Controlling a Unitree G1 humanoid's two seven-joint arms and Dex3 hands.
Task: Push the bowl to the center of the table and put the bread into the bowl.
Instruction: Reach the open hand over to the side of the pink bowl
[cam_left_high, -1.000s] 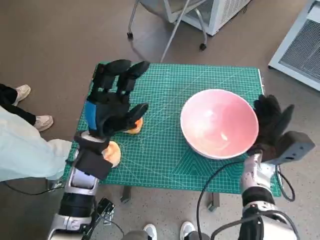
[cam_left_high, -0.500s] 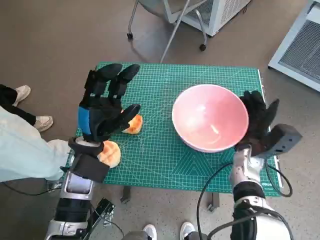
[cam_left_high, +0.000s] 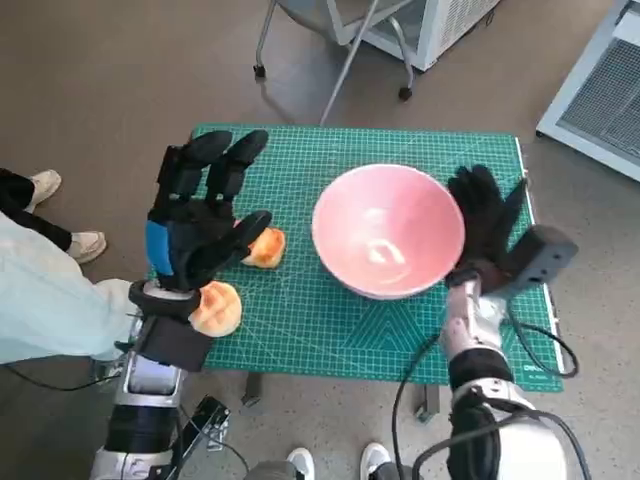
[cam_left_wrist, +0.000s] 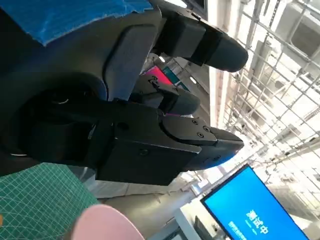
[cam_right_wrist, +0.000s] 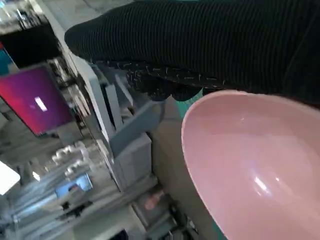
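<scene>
Nearest the robot, a bun (cam_left_high: 217, 308) lay at the surface's (cam_left_high: 300, 330) near left edge, partly under the left wrist. Just beyond it the left hand (cam_left_high: 195, 225) was raised over the green mat, fingers spread and pointing away, holding nothing; the blue tape showed on its back. In the left wrist view its fingers (cam_left_wrist: 165, 145) stood apart with nothing between them, and a strip of mat and a pink rim showed below.

A second piece of bread (cam_left_high: 263, 248) sat on the mat just beside the left thumb, apart from the bun and left of the bowl.

The pink bowl (cam_left_high: 388, 230) stood upright on the mat, a little right of the middle, with nothing in it. The right hand (cam_left_high: 485, 225) was flat against the bowl's right side, fingers up and spread, gripping nothing. In the right wrist view the glove (cam_right_wrist: 200, 45) lay just over the bowl's rim (cam_right_wrist: 192, 150).

To the left of the surface a person's legs and shoes (cam_left_high: 45, 185) showed. Beyond the far edge stood a wheeled chair base (cam_left_high: 330, 60) on the floor, and a white cabinet (cam_left_high: 600, 90) at the far right.
</scene>
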